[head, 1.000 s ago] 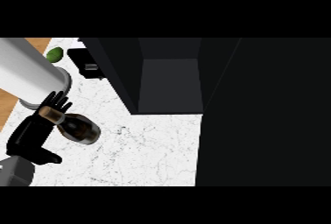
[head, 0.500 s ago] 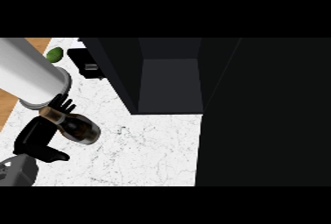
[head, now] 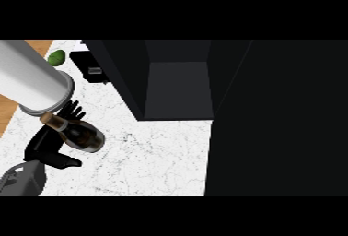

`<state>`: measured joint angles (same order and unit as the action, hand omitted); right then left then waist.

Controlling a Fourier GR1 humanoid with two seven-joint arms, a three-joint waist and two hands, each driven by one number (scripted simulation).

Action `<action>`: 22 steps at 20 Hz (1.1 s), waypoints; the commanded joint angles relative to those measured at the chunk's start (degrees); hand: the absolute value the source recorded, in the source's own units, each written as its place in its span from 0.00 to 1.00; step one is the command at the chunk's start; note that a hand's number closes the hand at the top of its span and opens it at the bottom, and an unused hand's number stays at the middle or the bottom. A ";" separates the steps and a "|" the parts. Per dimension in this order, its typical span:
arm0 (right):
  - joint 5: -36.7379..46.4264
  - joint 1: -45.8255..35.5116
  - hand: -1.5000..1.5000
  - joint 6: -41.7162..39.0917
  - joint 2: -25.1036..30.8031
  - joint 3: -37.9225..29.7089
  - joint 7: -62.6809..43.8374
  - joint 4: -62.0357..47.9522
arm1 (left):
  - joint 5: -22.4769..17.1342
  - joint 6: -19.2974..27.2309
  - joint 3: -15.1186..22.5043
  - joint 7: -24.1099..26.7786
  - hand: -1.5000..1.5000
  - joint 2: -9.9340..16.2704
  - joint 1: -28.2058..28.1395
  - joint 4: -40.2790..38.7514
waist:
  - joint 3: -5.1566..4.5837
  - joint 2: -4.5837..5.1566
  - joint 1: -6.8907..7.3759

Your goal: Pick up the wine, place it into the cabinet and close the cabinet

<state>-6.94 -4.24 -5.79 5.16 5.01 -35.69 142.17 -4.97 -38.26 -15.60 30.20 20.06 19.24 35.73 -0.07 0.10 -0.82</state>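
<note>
Wine bottle (head: pixel 80 133) at the left of the marble counter (head: pixel 156 156), upright, neck toward far left, dark body toward near right. Not yet held, the open left hand (head: pixel 48 146) reaching around it: fingers showing past the neck on the far side, thumb stretched out on the near side, palm hidden behind the glass. Right hand nowhere in view. Large grey cylinder (head: pixel 31 76) lying just beyond the bottle at far left, its rim close to the neck.

Step in hand, by judgement: grasping the bottle to carry it toward the cabinet (head: pixel 180 78). To do it well: lift clear of the counter before travelling right, keep the bottle upright, keep the neck away from the grey cylinder, aim at the grey inner floor between the dark walls, enter straight and set down well inside the opening so that the door can swing past. Door (head: pixel 279 120), apparently the broad black panel on the right, standing open.

Cabinet interior: nothing visible inside, though deep shade hides the back. Elsewhere at far left, a green round thing (head: pixel 57 57) and a small black box (head: pixel 92 71), the box close by the cabinet's left wall.
</note>
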 commanded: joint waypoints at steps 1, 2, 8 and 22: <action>-2.32 2.01 0.00 1.01 -0.43 1.19 -3.88 9.05 | 0.44 -3.73 1.49 4.15 0.00 -1.91 0.18 -1.43 | 0.00 -0.13 -0.02; -3.59 1.43 0.00 -0.14 0.30 -1.20 -1.81 5.45 | 1.34 -4.64 0.38 7.73 0.00 1.01 2.22 -7.22 | -0.03 0.11 -0.22; -5.14 1.95 0.00 0.09 0.79 -1.69 -4.70 9.84 | -0.24 -4.21 0.97 7.25 0.00 -1.15 1.61 -6.13 | -0.01 -0.10 -0.34; -3.69 0.45 0.00 0.11 -1.24 -1.09 -2.40 4.77 | 3.87 -7.45 7.56 14.46 1.00 -1.68 1.18 -5.13 | -0.02 0.01 -0.14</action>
<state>-6.50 -5.44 -6.15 4.40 4.91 -36.65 141.80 -3.88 -39.00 -10.79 35.82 18.41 22.72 30.37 0.06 -0.04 -1.13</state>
